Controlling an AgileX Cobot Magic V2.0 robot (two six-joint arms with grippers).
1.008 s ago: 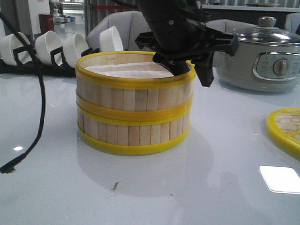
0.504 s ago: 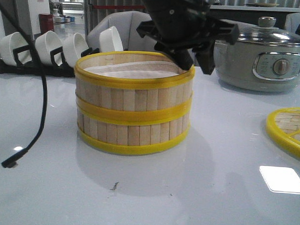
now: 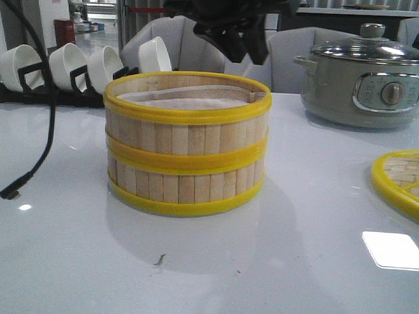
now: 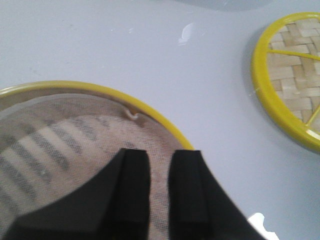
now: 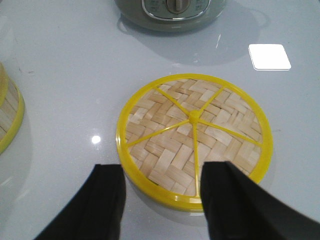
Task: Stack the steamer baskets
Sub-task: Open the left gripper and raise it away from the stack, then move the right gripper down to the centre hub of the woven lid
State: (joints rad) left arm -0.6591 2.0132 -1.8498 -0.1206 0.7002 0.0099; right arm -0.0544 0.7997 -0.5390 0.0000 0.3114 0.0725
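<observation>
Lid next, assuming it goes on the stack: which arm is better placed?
Right. Its open tool hangs directly over the lid; the left tool is over the stacked baskets.

Two steamer baskets [image 3: 186, 143], stacked upright mid-table: pale bamboo slats, yellow rims, white paper liner [image 3: 188, 95] inside the top one.

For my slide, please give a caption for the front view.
Two steamer baskets stacked on the white table, left hand above them.

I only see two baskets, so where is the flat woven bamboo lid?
The flat woven bamboo lid with the yellow rim lies on the white table at the front view's right edge, apart from the stacked baskets, before the grey cooker.
</observation>
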